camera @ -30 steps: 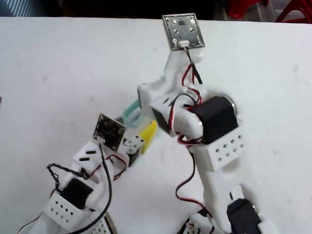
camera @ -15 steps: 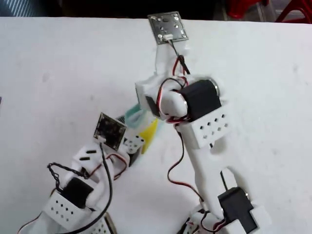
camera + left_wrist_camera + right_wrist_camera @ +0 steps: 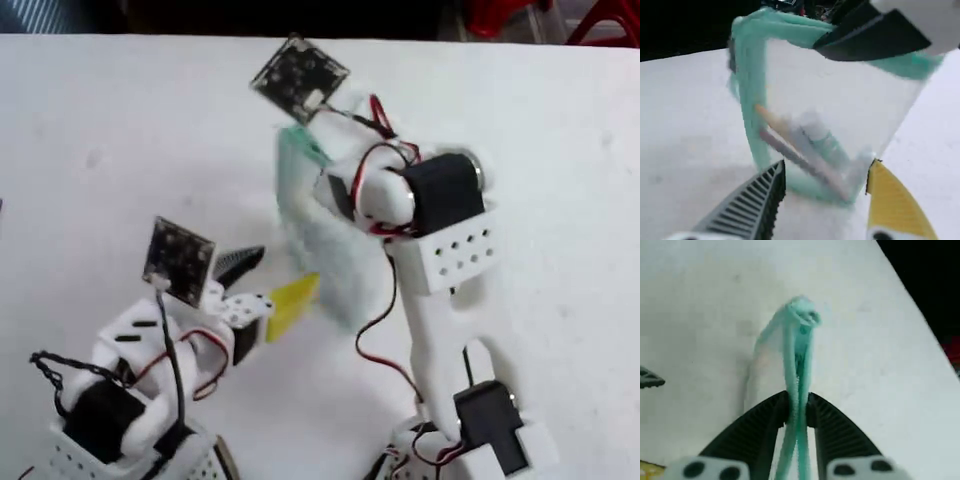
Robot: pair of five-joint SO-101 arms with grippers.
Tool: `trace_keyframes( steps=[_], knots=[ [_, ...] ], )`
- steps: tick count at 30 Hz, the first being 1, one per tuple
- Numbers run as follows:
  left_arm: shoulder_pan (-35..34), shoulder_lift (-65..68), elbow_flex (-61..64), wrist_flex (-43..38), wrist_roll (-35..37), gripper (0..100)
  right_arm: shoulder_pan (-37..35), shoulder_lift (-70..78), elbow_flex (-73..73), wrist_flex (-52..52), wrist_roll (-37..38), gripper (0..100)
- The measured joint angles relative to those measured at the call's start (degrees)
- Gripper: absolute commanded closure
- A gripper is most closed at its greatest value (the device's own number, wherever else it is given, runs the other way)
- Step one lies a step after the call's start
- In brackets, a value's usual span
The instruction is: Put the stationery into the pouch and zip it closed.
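**Left arm.** The left gripper sits low over the white table, toward the near left side in the high view. Its pincer is released. The dark ribbed finger and the yellow finger stand spread apart with nothing between their pads. In the left wrist view the two fingers flank the lower end of the pouch. In the high view the yellow tip lies just beside the pouch's lower corner, and contact cannot be confirmed.

**Pouch.** The pouch is translucent with teal edging and stands on edge between the two arms, its lower end at table level. The stationery is inside it, as several slim pen-like items lying tilted against the bottom.

**Right arm.** The right gripper is clenched on the pouch's teal zip edge. Both dark fingers press the doubled strip from either side and hold the pouch up. Whether the zip is fully closed cannot be determined.
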Motion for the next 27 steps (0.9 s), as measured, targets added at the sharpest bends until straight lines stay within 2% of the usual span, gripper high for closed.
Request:
trace_keyframes(
  steps=[3, 7, 11, 16, 21, 27],
  knots=[
    [-3.78, 0.09, 0.18, -1.05, 0.00, 72, 0.26, 0.09, -4.22, 0.26, 5.19, 97.9],
    [-8.44, -0.26, 5.45, -9.14, -0.18, 71, 0.00, 0.00, -6.15, 0.26, 10.02, 97.9],
    [-8.09, 0.62, 12.66, -18.29, -4.66, 72, 0.00, 0.09, -5.01, 0.44, 13.01, 97.9],
    [-6.95, 0.62, 17.41, -25.58, -7.56, 72, -0.09, -1.93, -4.75, 0.44, 13.98, 97.9],
    [-6.95, 0.62, 17.85, -27.34, -8.18, 72, -0.44, -8.18, 0.88, 0.44, 17.32, 97.9],
    [-6.77, 0.62, 17.85, -27.52, -11.52, 72, -0.79, -18.73, 17.32, 0.44, 24.09, 97.9]
  ],
)
